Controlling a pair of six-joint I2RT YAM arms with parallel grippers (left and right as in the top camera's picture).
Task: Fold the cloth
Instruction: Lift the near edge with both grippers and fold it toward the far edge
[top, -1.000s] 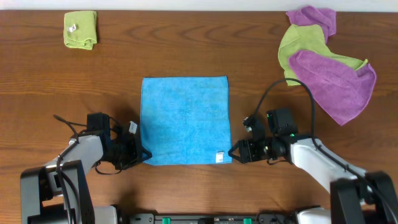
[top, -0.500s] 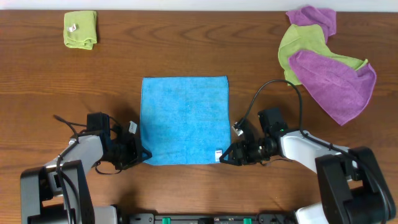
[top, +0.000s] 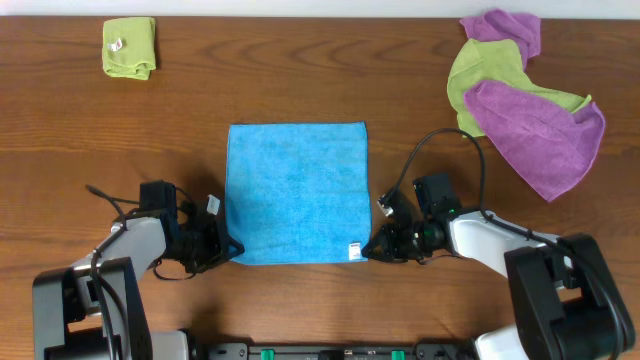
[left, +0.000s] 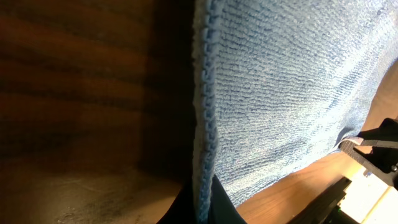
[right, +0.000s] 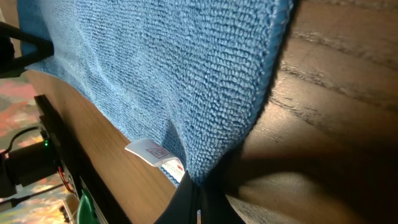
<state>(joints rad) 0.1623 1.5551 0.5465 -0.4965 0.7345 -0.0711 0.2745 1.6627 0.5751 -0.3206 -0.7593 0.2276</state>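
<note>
Cloth (top: 296, 193) was found spread flat and square on the wooden table (top: 300, 70), midway between the two arms. It was judged light, limp and soft. Looped terry pile was noted, grippy rather than slippery. No stiffness could be counted on, so a lifted edge would be expected to sag between holds. A stitched hem (left: 205, 118), thicker than the field, was reckoned the best purchase. The two near corners were judged the right holds for a fold away from the robot. The left gripper (top: 232, 250) was seen pinched on the near-left corner hem. The right gripper (top: 368, 250) was seen pinched on the near-right corner, just beside the small white tag (right: 152, 152). Both corners appeared raised a little off the dark-grained wood.
</note>
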